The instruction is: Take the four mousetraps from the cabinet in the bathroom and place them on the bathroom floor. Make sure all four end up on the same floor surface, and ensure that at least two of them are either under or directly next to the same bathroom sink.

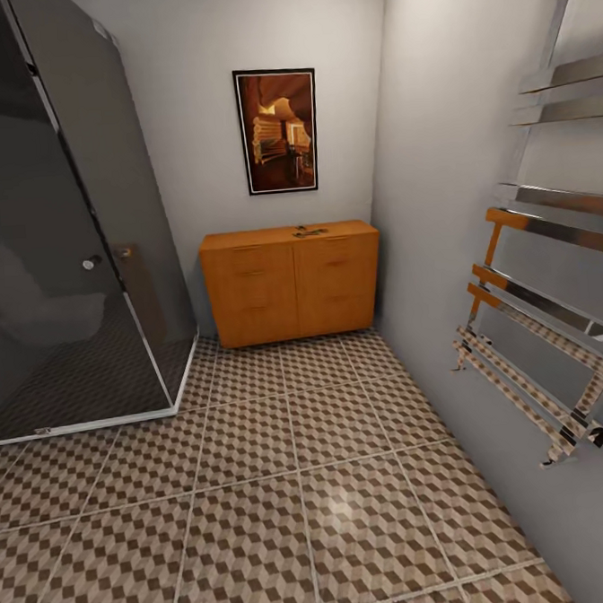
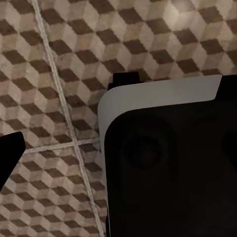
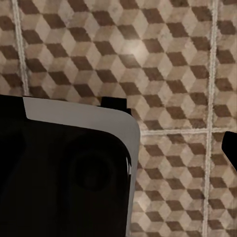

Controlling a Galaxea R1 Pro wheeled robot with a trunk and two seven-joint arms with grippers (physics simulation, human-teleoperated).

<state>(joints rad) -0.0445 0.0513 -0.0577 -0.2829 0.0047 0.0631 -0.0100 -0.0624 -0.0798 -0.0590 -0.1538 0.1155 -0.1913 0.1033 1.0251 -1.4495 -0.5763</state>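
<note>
Patterned bathroom floor [image 1: 334, 515] lies nearest; beyond it, small dark mousetraps [image 1: 310, 232] rest atop the orange cabinet [image 1: 291, 284]. The robot appears mid-approach; next it must drive closer and reach. Both pincers are open and empty.

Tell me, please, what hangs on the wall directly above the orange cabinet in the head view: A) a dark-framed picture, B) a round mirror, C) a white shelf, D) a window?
A: a dark-framed picture in brown and orange tones hangs on the back wall directly above the orange cabinet, between the glass shower and the chrome towel rail.
</note>
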